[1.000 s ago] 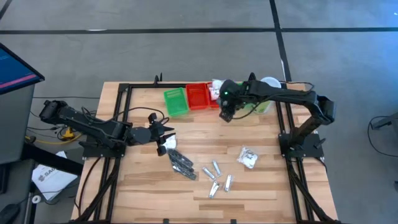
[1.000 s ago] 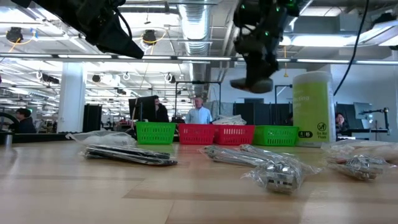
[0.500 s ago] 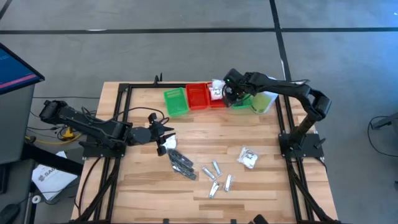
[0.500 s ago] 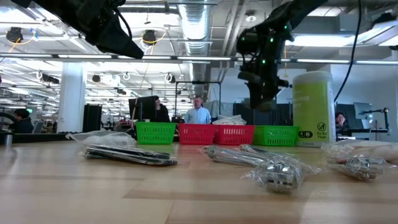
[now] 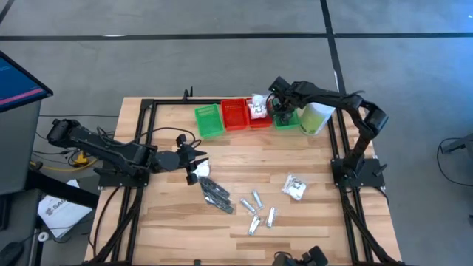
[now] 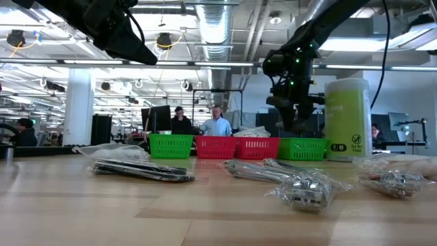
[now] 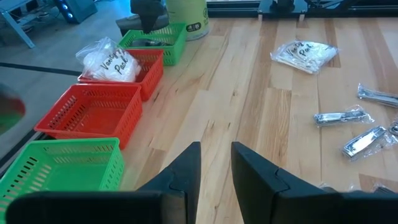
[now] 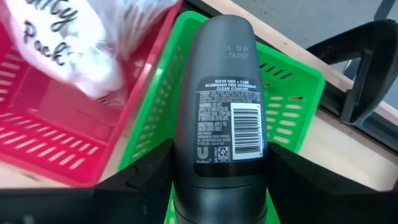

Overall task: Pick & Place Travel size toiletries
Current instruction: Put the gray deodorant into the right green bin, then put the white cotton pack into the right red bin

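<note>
Overhead view: wooden table with two dark arms. The right gripper hangs over the far edge of the table, above a small green plastic basket that sits at the right end of a row of four baskets, next to a tall pale green cylinder with a white cap. The left gripper waits raised near the table's left-middle, just beside black narrow pieces in clear wrap. Small silver tubes and a white soft packet lie towards the near edge, well apart from the right gripper.

Table-level view: the right gripper hovers just above the baskets, beside the green cylinder.

Left wrist view: the left gripper's two fingers stand a narrow gap apart and hold nothing. Ahead lie a green basket, two red baskets, one holding a white packet, and the far green basket.

Right wrist view: the right jaws stand wide and clasp a dark grey oval deodorant stick with a barcode label. Its long axis points straight out from the jaws, and the green basket lies directly under it. This arm is by far the nearer one, so the drop appears to need only a release, provided the stick clears the neighbouring red plastic basket holding the white bagged pack.
</note>
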